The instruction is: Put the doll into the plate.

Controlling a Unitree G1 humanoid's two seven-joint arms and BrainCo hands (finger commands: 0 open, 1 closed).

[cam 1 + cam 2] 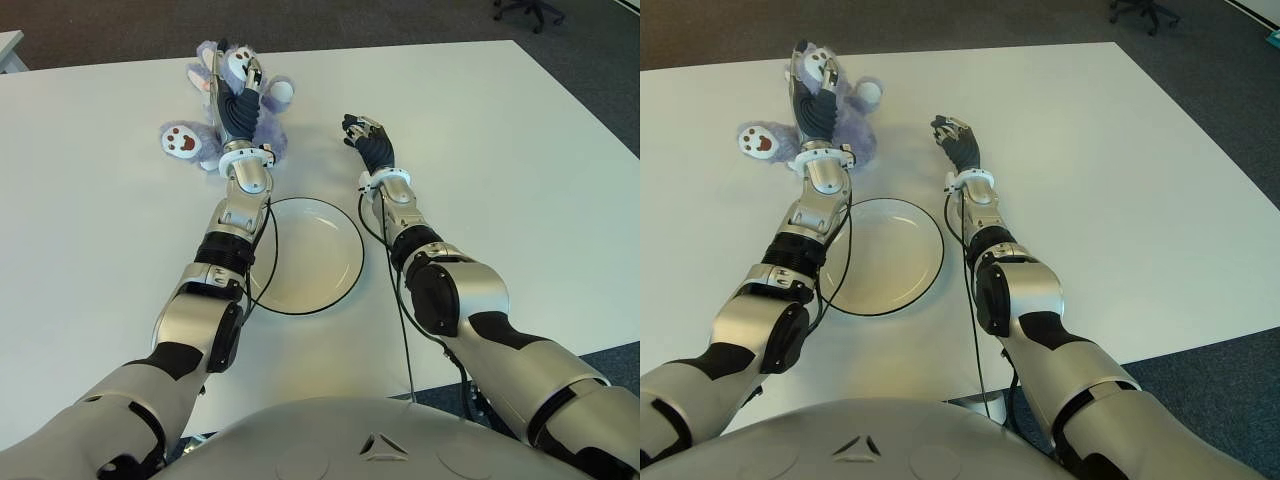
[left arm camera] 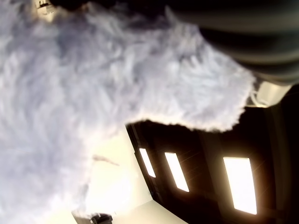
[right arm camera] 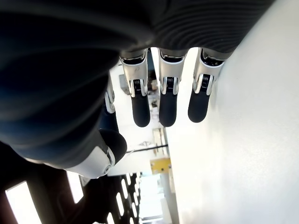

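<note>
There was one doll (image 1: 225, 110), a fuzzy purple bear with white paws, lying on the white table (image 1: 520, 180) just past the far rim of the one round plate (image 1: 310, 255). It was not in the plate. The left hand (image 1: 238, 100) lay right on top of the doll, its fingers wrapped into the fur. The right hand (image 1: 366, 137) was to the right of the doll, also past the plate, fingers loose and holding nothing.
</note>
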